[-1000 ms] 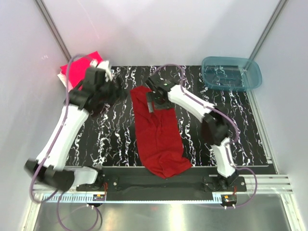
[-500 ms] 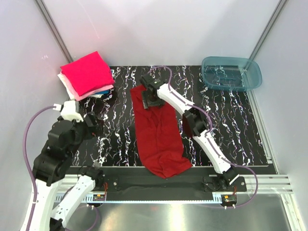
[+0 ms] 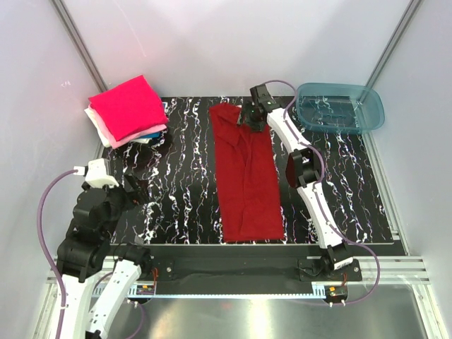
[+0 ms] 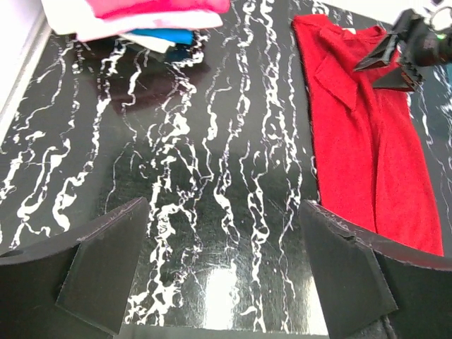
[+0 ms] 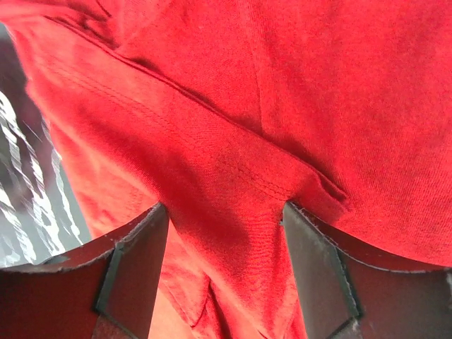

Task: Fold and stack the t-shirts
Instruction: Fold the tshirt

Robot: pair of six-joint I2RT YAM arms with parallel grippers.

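Two fingers (image 5: pixel 131 272) of the right gripper (image 3: pixel 247 120) stood spread over the far end of the red shirt (image 3: pixel 247 176), a seam and a raised fold between them. Whether they touched the cloth I could not tell. That end looked like the place to take hold for the next fold. The shirt lay as a long narrow strip down the mat (image 3: pixel 183 176), sides seemingly already turned in. The left gripper (image 4: pixel 222 282), likewise spread, hung near its base, well apart, probably to leave room. The stack (image 3: pixel 127 109) sat at the far left, the tub (image 3: pixel 339 106) far right.
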